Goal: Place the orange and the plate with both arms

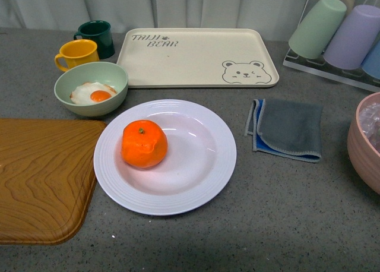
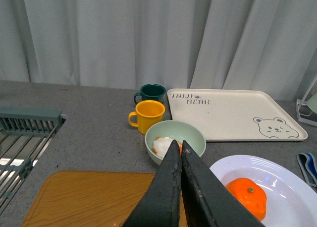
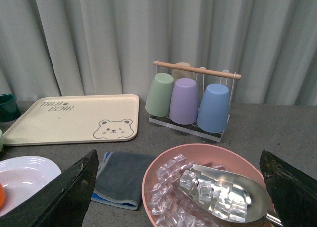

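The orange (image 1: 144,144) lies on the left half of the white plate (image 1: 202,177) in the middle of the grey table. Neither arm shows in the front view. In the left wrist view my left gripper (image 2: 178,146) is shut and empty, raised over the wooden board, with the orange (image 2: 247,197) and the plate (image 2: 292,207) to one side of it. In the right wrist view my right gripper (image 3: 178,180) is open wide and empty, above the pink bowl of ice; the plate's rim (image 3: 25,175) and a sliver of the orange (image 3: 1,196) show at the edge.
A pale green bowl (image 1: 91,88) with a fried egg, a yellow mug (image 1: 77,53) and a dark green mug (image 1: 97,36) stand behind the plate. The cream bear tray (image 1: 197,57), a wooden board (image 1: 41,177), a grey cloth (image 1: 288,129), a pink ice bowl (image 1: 365,141) and a cup rack (image 1: 341,34) surround it.
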`<action>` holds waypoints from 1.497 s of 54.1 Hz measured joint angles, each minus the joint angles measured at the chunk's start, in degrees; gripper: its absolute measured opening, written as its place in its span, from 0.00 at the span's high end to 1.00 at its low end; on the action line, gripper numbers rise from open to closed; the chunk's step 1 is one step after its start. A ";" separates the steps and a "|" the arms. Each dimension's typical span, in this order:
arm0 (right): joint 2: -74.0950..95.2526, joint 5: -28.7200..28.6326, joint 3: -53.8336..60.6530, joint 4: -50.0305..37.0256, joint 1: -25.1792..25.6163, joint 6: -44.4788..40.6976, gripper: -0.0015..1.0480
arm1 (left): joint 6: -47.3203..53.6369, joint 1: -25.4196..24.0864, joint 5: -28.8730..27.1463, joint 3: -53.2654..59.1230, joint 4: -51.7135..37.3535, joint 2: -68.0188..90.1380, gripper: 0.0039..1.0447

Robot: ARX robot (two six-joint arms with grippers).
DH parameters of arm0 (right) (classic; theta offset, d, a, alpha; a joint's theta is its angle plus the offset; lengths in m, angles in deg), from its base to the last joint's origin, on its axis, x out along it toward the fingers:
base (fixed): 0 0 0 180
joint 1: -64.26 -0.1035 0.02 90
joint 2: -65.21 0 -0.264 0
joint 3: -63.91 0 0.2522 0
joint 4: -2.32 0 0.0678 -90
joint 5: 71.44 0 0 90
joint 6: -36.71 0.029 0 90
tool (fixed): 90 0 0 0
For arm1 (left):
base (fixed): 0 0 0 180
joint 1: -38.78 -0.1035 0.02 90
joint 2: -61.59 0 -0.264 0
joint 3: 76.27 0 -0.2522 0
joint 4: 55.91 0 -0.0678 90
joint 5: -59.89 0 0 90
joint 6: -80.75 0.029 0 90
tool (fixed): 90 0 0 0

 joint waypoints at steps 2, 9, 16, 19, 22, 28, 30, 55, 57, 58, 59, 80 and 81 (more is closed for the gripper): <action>0.00 0.00 0.00 0.00 0.00 0.00 0.09 | 0.00 0.00 0.00 0.00 1.03 -1.03 0.97; 0.00 0.00 0.00 0.00 0.00 0.00 0.09 | 0.00 0.00 0.00 0.00 3.72 -3.82 0.97; 0.00 0.00 0.00 0.00 0.00 0.00 0.09 | 0.00 0.00 0.00 0.00 7.39 -7.50 0.97; 0.00 0.00 0.00 0.00 0.00 0.00 0.09 | 0.00 0.00 0.00 0.00 8.83 -8.96 0.97; 0.00 0.00 0.00 0.00 0.00 0.00 0.09 | 0.00 0.00 0.00 0.00 9.94 -10.08 0.97; 0.00 0.00 0.00 0.00 0.00 0.00 0.09 | 0.00 0.00 0.00 0.00 11.58 -11.72 0.97; 0.00 0.00 0.00 0.00 0.00 0.00 0.09 | 0.00 0.00 0.00 0.00 12.00 -12.13 0.97; 0.00 0.00 0.00 0.00 0.00 0.00 0.09 | 0.00 0.00 0.13 -0.02 22.80 -22.53 0.78; 0.00 0.00 0.00 0.00 0.00 0.00 0.09 | 0.00 0.00 0.13 -0.02 22.80 -22.56 0.73; 0.04 0.20 0.00 0.07 -0.02 -0.17 0.09 | 0.00 0.00 0.13 -0.02 22.80 -22.56 0.69; 0.59 1.90 -0.33 1.22 -0.59 -0.96 0.09 | 0.00 0.00 0.13 -0.02 22.80 -22.56 0.66; 53.46 1.44 -9.11 -20.61 -16.72 3.80 0.09 | 0.13 0.00 0.11 -0.02 22.80 -22.60 0.05; 56.92 0.39 -9.81 -22.49 -17.03 5.05 0.09 | 0.11 0.00 0.11 -0.02 22.80 -22.60 0.07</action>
